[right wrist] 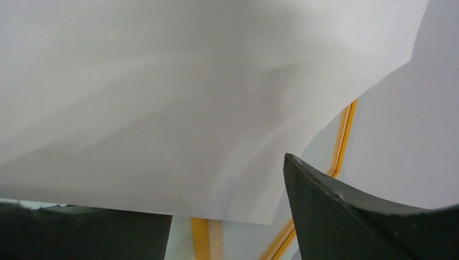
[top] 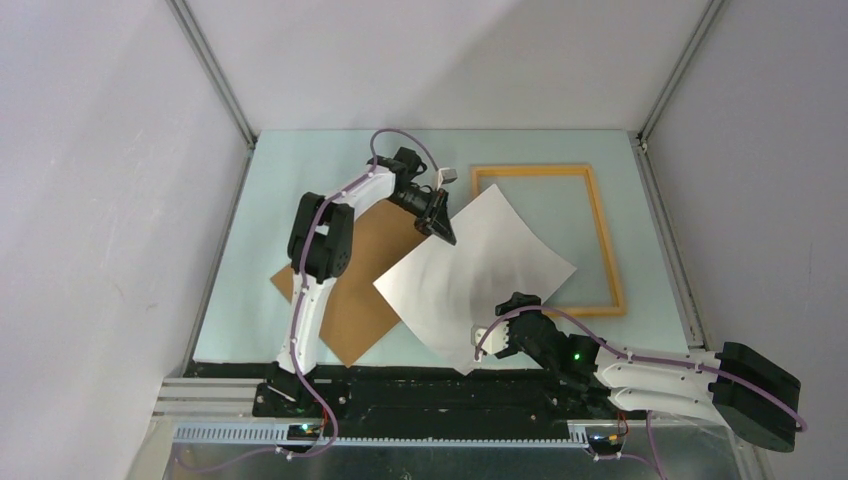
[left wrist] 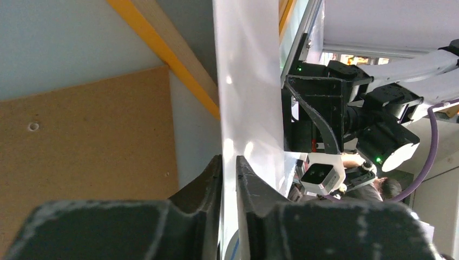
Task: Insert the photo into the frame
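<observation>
From above, the photo (top: 480, 275) shows its white back. It is skewed, and its right corner covers the lower left part of the frame (top: 530, 170). The rest of it reaches out to the left of the frame, over the brown backing board (top: 355, 300). The left gripper (top: 445, 235) is at the sheet's edge just left of the frame, and the right gripper (top: 500, 335) is at the corner below the frame.

In the left wrist view, the jaws stand nearly together with the photo's edge (left wrist: 249, 81) between them. Whether they really pinch it cannot be told.

In the right wrist view, the jaws are wide apart and released. The sheet (right wrist: 189, 97) passes over them, with the frame's rail (right wrist: 208, 241) behind.

In my judgement the task is only at an early stage. The photo is not yet squared to the frame or laid inside it.
</observation>
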Controlling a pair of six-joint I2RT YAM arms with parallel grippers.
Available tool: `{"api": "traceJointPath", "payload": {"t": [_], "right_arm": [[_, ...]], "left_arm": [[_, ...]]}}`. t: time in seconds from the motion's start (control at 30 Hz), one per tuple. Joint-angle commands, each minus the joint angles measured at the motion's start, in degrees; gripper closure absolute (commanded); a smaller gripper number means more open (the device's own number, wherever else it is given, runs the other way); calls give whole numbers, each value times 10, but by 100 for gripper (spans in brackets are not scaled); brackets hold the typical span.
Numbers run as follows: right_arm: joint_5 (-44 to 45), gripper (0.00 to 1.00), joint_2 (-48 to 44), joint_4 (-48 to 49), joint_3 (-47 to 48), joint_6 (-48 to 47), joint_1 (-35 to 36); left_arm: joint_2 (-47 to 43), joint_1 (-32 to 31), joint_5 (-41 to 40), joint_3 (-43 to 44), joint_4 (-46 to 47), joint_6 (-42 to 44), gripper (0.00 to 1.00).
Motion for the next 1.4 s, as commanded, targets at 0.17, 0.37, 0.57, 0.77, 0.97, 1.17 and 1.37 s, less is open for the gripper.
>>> {"api": "traceJointPath", "payload": {"t": [0.17,0.37,0.57,0.77,0.97,1.17,1.37], "right_arm": [[-5,23,0,-21,-3,11,-15],[3,18,-19,-16,0,6,-45],[-3,15,-48,-43,23,17,-112],[-10,13,-70,-95,48,46,-192],[-49,13,-79,-168,91,76,-262],[-103,6,-86,-237,125,94,-294],[-149,4,-102,-292,157,105,-298]], "left_arm": [[-59,-7,6,2,-2,6,100],[-63,-1,-16,40,-3,-21,100],[-10,9,-56,175,0,-84,100],[11,17,-68,216,47,-162,100],[19,34,-57,209,136,-259,100],[34,38,-62,208,238,-334,100],[53,39,-74,190,297,-384,100]]}}
